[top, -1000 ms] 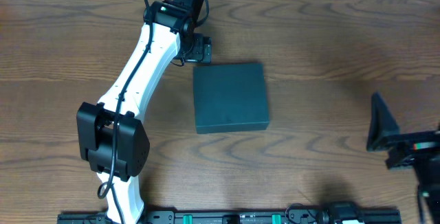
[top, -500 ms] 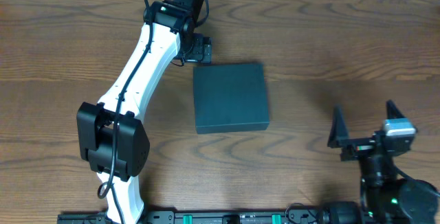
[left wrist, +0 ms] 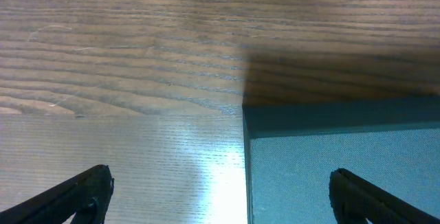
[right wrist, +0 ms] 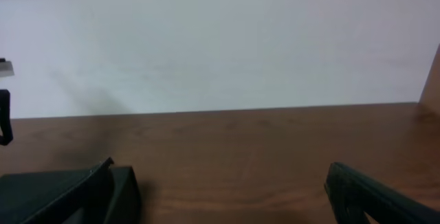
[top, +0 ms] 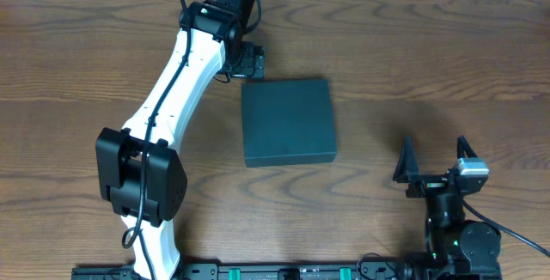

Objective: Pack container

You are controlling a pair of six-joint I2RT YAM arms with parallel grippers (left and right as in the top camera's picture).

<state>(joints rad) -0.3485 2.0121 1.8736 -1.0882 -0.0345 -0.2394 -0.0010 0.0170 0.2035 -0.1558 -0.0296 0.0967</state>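
Observation:
The container (top: 287, 122) is a dark teal-green square box, lid shut, lying flat mid-table. My left gripper (top: 250, 62) hovers over its far left corner. In the left wrist view the gripper (left wrist: 221, 198) is open, with the box's corner (left wrist: 344, 162) under the right finger and bare wood under the left. My right gripper (top: 432, 163) is open and empty near the front right of the table, well apart from the box. In the right wrist view the gripper (right wrist: 220, 183) faces the far wall, and a dark block edge (right wrist: 127, 189) shows beside its left finger.
The wooden table (top: 412, 48) surrounds the box on all sides. The white left arm (top: 176, 82) stretches diagonally from its black base (top: 142, 177) at the front left. A pale wall (right wrist: 220, 45) rises behind the table's far edge.
My right gripper has moved left from the table's right edge to the front right area. The left arm and the box have not moved.

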